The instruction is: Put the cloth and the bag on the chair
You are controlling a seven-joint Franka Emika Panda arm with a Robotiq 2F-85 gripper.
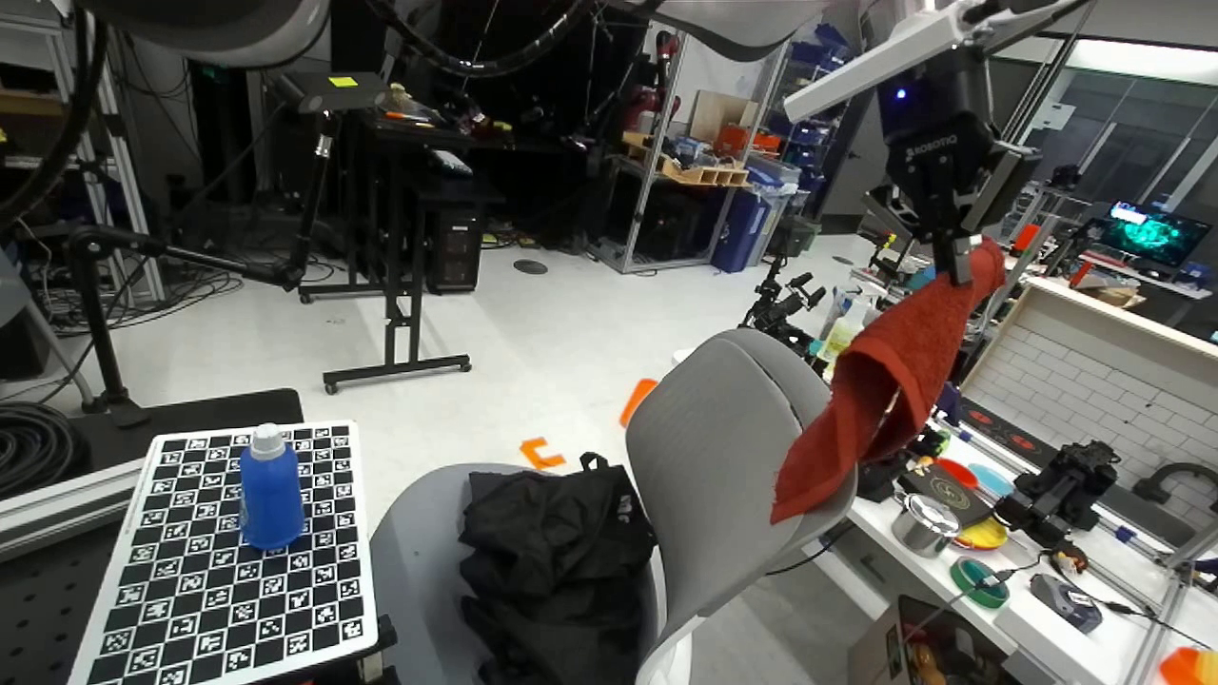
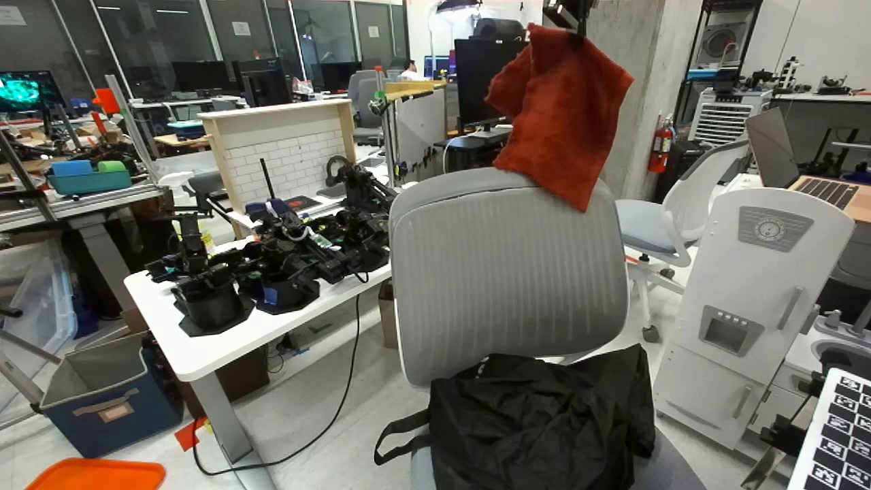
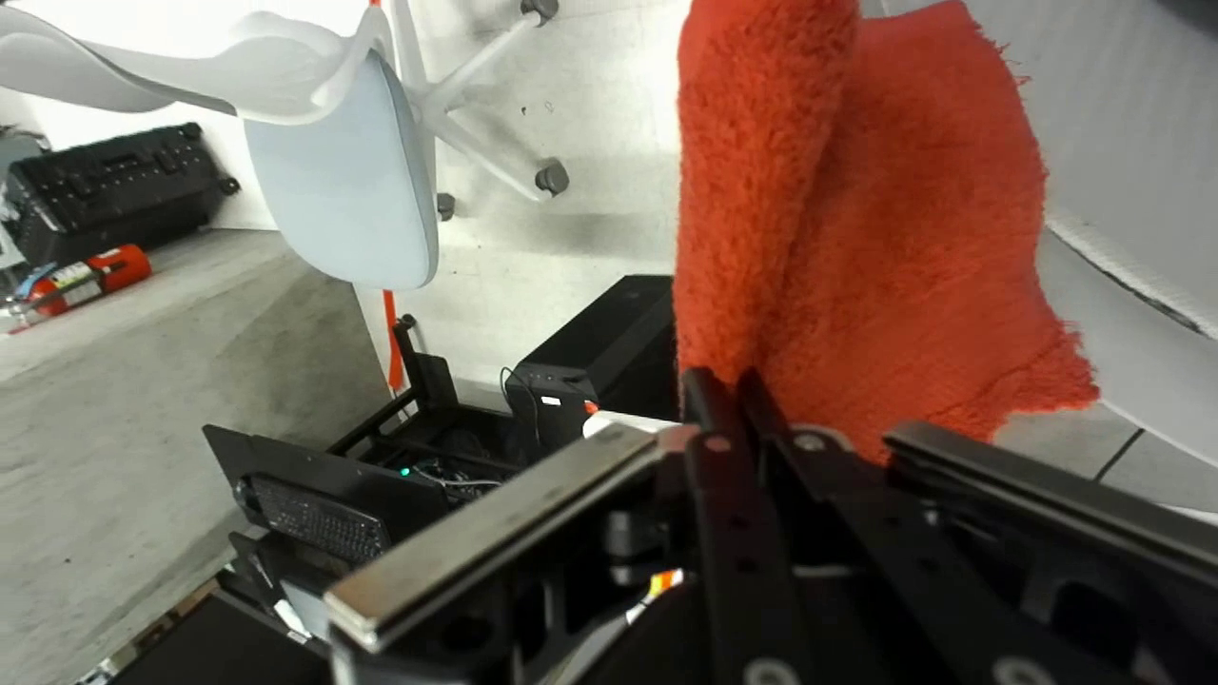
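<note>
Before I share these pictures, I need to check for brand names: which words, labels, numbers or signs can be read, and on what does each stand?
"ROBOTIQ": on the gripper, in an exterior view.
White mark on the black bag: too blurred to read.
Label on the fire extinguisher: too blurred to read.
Papers on the windows: too small to read.
Card on the blue bin: too small to read.
I can read nothing else.

Cloth (image 2: 565, 116) red-orange. Bag (image 1: 561, 542) black, small pale print. Chair (image 1: 419, 561) light grey; backrest (image 2: 510, 272) shows faint stripes. Gripper (image 1: 957, 265) mostly black, white lettering. Board (image 1: 181, 561) black-and-white checkered. Bottle (image 1: 271, 504) blue, cap (image 1: 267, 440) pale grey. Fire extinguisher (image 2: 659, 155) red. Bin (image 2: 112, 429) dark blue. Panel (image 2: 279, 153) white, brick-patterned.
</note>
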